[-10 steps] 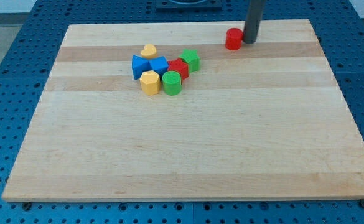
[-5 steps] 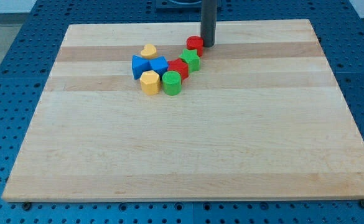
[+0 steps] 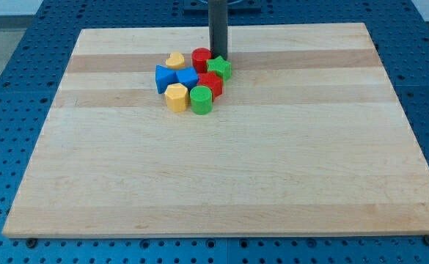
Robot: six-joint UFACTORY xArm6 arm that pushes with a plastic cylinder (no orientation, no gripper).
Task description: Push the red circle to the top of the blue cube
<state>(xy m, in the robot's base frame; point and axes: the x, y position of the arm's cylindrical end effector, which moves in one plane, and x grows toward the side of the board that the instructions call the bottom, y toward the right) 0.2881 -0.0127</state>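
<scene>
The red circle is a short red cylinder in the cluster near the view's top middle. My tip touches its right side. Two blue blocks sit just below and left of it: one at the cluster's left and one directly below the red circle; which is the cube I cannot tell. A yellow heart lies left of the red circle.
A green star sits right under my tip. A second red block, a green cylinder and a yellow hexagon fill the lower cluster. The wooden board lies on a blue pegboard.
My tip has swept left along the board's top, pushing the red circle from the top right into the cluster. The green star has shifted slightly.
</scene>
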